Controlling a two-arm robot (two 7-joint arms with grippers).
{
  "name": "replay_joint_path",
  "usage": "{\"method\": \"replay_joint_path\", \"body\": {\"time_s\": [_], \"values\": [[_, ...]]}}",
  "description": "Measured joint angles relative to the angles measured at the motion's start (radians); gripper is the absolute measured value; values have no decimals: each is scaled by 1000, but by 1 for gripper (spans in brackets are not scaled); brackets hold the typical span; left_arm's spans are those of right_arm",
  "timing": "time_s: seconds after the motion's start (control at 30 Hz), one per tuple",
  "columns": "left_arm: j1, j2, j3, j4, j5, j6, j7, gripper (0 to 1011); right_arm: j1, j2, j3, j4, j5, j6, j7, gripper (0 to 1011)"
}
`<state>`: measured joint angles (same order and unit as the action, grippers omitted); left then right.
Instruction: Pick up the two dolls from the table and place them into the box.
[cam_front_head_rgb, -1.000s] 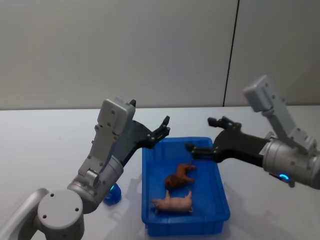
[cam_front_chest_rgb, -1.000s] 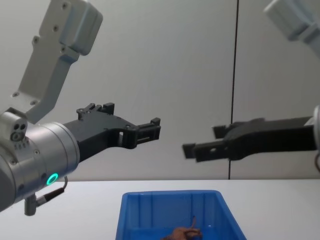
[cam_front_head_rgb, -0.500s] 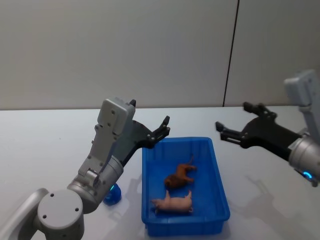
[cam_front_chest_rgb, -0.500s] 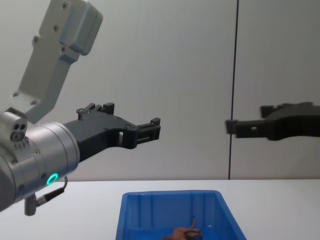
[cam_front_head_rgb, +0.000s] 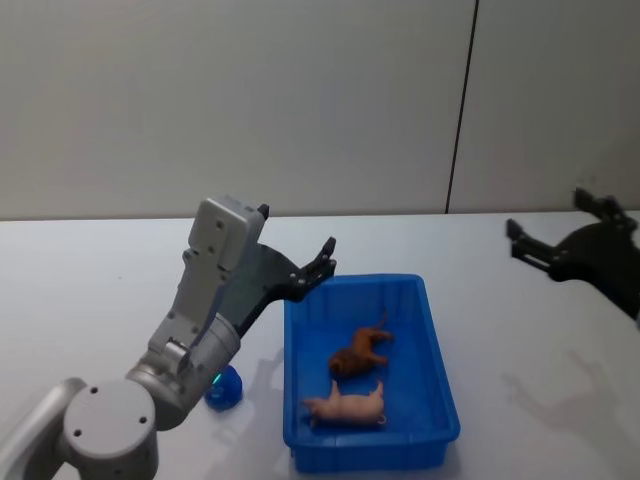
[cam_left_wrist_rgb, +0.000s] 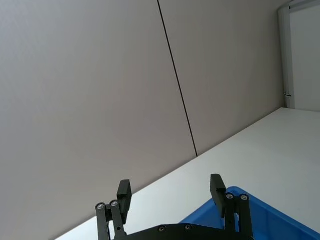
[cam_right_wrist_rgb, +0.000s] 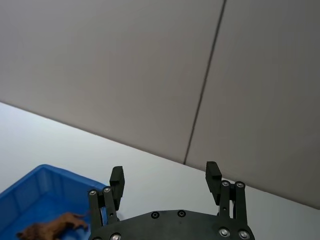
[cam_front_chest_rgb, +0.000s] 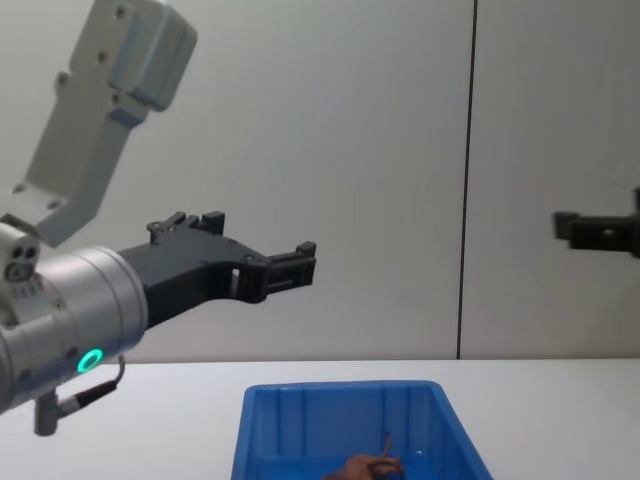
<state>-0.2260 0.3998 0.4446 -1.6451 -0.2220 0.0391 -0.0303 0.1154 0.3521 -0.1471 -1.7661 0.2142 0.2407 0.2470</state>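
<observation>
Bright blue box (cam_front_head_rgb: 443, 380) on the plain white table (cam_front_head_rgb: 90, 290), close to the near edge. Thick rim all round, ribbed walls inside. Holds both dolls, each much smaller than the box. Brown doll (cam_front_head_rgb: 360, 350) near the middle of the box floor: small, dark reddish-brown, lying on its side, with a thin bit sticking up toward the far wall. Pink doll (cam_front_head_rgb: 345, 406) just beside it, closer to the near wall: pale peach-pink, lying flat too. Very close together, maybe touching; hard to tell. Left gripper (cam_left_wrist_rgb: 170, 187) up in the air above the far left corner of the box, fingers spread apart, holding nothing. Right gripper (cam_right_wrist_rgb: 165, 175) high over the right side of the table, well apart from the box, fingers spread wide too, nothing between them.
</observation>
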Motion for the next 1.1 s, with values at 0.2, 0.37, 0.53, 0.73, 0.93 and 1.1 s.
{"method": "replay_joint_path", "body": {"time_s": [0.2,0.37,0.53,0.73,0.93,1.1], "values": [[28,33,-14,-39,-40,50,-6,1001,-41,19,26,-26,10,-26,-90,1001],[60,68,-28,-77,-86,105,-4,1001,-73,31,50,-43,16,-50,-171,1001],[94,101,-39,-110,-139,161,10,1001,-106,42,74,-58,18,-74,-247,1001],[127,127,-50,-137,-191,216,26,1001,-134,51,99,-70,21,-98,-312,1001],[157,147,-57,-148,-248,277,41,1001,-158,59,120,-79,23,-120,-363,1001],[169,152,-61,-143,-283,321,47,1001,-167,62,127,-83,24,-127,-382,1001]]}}
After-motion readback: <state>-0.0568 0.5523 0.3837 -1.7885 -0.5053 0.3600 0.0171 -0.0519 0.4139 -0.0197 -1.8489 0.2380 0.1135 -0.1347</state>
